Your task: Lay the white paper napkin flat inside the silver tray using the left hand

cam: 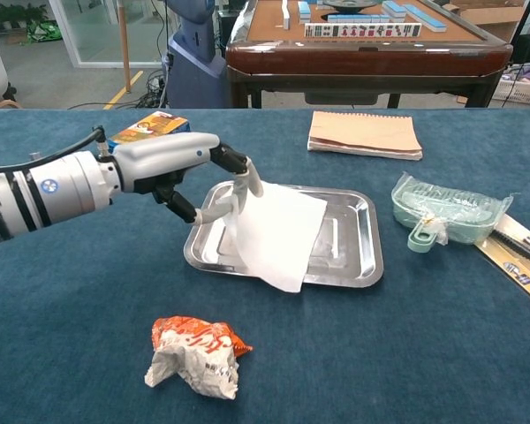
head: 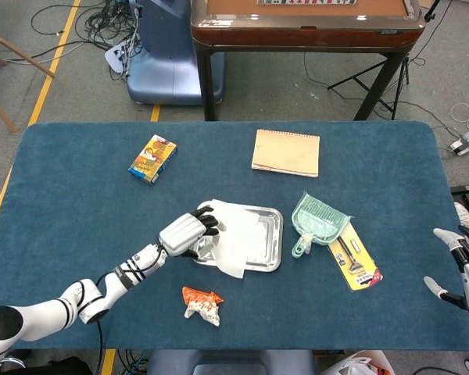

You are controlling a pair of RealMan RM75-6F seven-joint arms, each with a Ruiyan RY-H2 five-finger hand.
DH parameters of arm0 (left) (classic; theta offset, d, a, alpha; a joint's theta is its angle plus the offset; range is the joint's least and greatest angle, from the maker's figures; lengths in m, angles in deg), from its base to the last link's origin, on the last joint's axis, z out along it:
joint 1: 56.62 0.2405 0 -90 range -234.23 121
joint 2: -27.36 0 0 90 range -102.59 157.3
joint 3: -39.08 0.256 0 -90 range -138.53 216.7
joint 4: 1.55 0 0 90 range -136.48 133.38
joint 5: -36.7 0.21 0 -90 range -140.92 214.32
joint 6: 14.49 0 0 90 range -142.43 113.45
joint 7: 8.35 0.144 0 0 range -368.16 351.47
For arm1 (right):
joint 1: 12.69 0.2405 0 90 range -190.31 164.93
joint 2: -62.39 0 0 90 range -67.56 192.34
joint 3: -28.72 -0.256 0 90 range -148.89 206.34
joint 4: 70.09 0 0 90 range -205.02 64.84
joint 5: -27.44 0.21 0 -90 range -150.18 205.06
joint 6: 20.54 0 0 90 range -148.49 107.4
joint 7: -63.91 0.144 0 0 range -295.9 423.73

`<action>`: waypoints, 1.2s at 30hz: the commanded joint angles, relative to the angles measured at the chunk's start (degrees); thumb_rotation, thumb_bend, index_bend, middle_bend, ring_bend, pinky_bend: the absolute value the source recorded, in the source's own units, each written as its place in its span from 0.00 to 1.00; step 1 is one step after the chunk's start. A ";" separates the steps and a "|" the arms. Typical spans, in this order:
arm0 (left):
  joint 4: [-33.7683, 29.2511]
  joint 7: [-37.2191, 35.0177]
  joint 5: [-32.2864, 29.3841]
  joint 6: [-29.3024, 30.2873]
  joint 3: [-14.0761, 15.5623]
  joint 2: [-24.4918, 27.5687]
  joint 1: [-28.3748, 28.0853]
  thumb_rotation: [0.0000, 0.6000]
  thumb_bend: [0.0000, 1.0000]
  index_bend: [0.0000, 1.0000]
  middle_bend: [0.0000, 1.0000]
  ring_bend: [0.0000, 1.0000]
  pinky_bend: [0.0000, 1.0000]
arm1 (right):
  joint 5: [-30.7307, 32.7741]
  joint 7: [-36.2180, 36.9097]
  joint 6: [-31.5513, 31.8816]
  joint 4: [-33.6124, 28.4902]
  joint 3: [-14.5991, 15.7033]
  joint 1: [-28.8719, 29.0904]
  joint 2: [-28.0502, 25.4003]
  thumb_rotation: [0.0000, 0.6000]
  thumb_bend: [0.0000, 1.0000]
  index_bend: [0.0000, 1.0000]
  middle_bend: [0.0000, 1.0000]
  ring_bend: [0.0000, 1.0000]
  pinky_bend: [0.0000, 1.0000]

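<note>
One napkin (cam: pixel 278 231) corner pinched by left robot hand (cam: pixel 187 168) — rest (mostly) across tray (cam: pixel 353 246).

A robot lab or test hall: a blue felt-covered counter (head: pixel 78 195) stands on grey concrete floor (head: pixel 78 70) marked with yellow tape (head: pixel 53 66), loose black cables (head: pixel 102 31) trail about, and a brown wooden mahjong table (cam: pixel 362 40) stands behind

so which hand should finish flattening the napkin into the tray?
Left. The left hand already pinches the napkin at the silver tray, and one napkin corner overhangs the near rim. The right hand hangs open at the table's far right edge.
</note>
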 commanded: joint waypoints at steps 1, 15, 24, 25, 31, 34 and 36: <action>1.21 1.88 1.12 -0.13 0.82 0.87 -0.33 1.00 0.47 0.53 0.31 0.25 0.08 | -0.07 -0.15 0.08 -0.13 0.03 -0.06 -0.02 1.00 0.16 0.20 0.26 0.11 0.17; 7.24 13.05 8.22 3.57 4.34 2.14 -1.77 1.00 0.47 0.48 0.31 0.24 0.07 | -0.37 -0.84 0.36 -0.83 0.00 -0.21 -0.03 1.00 0.16 0.20 0.26 0.11 0.17; 8.47 10.64 7.93 5.86 4.51 1.72 -1.32 1.00 0.46 0.44 0.31 0.24 0.07 | -0.49 -0.98 0.79 -1.02 0.02 -0.51 -0.14 1.00 0.16 0.20 0.26 0.11 0.17; 7.63 9.77 7.28 6.02 4.18 1.88 -1.07 1.00 0.45 0.43 0.31 0.24 0.07 | -0.46 -0.98 0.74 -1.00 0.02 -0.49 -0.11 1.00 0.16 0.20 0.26 0.11 0.17; -0.14 4.66 3.95 4.51 3.23 5.03 -0.42 1.00 0.39 0.38 0.30 0.23 0.06 | -0.37 -0.92 0.29 -0.81 -0.06 -0.25 0.09 1.00 0.16 0.20 0.26 0.11 0.17; -5.00 3.80 2.68 2.15 3.17 7.08 -0.75 0.93 0.39 0.36 0.28 0.22 0.05 | -0.31 -0.92 -0.02 -0.77 -0.12 -0.06 0.17 1.00 0.16 0.20 0.26 0.11 0.17; -7.57 3.62 2.60 1.31 3.26 8.05 -1.03 0.73 0.38 0.35 0.28 0.22 0.05 | -0.27 -0.93 -0.23 -0.78 -0.16 0.08 0.21 1.00 0.16 0.20 0.26 0.11 0.17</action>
